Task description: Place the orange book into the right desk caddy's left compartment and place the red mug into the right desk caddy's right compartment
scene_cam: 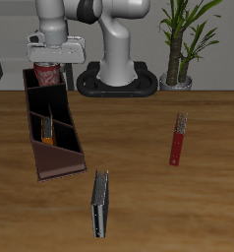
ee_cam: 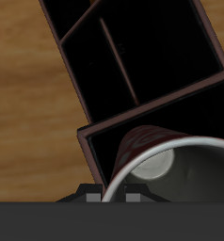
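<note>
A glossy white arm (scene_cam: 117, 39) with rounded links and dark joint bands, a black base plate, a pale grey gripper (scene_cam: 53, 61)

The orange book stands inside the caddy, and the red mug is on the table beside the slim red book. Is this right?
Not quite. The orange book is inside the right desk caddy, but the red mug is at the caddy's far end under the hand, not beside the slim red book. The exterior view shows it.

Red mug (ee_cam: 170, 165) rim-up over right desk caddy (ee_cam: 133, 66); wood table (ee_cam: 29, 113) beside.
</note>
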Robot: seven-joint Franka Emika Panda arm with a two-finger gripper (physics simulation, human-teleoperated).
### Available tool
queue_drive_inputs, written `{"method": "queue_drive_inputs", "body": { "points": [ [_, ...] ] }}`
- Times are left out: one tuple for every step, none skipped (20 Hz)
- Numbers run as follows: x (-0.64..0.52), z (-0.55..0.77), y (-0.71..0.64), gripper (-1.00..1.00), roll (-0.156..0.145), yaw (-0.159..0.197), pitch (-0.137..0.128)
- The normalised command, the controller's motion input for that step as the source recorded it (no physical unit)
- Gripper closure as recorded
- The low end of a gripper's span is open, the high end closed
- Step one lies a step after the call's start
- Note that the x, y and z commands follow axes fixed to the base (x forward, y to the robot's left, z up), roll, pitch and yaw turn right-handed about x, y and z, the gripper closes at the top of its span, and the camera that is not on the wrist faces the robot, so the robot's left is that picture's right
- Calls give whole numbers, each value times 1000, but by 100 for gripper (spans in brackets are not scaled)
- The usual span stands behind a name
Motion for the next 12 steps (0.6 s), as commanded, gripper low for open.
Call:
{"method": "queue_drive_inputs", "body": {
  "points": [
    [13, -129, -8, 100, 4, -40, 13],
    [28, -132, -87, 100, 23, -44, 28],
    [51, -117, 19, 100, -49, -35, 7],
    [-15, 9, 101, 100, 0, 0, 0],
    [3, -354, -139, 100, 10, -39, 45],
    [-25, -100, 21, 100, -12, -27, 20],
    [-8, -163, -69, 100, -3, -38, 19],
    [-6, -163, -40, 100, 7, -18, 19],
    [16, -160, -60, 100, -18, -39, 29],
    [-6, -161, -43, 100, -7, -28, 30],
    [-25, -117, -27, 100, -20, 13, -1],
    [47, -225, -183, 100, -61, -23, 27]
  ]
}}
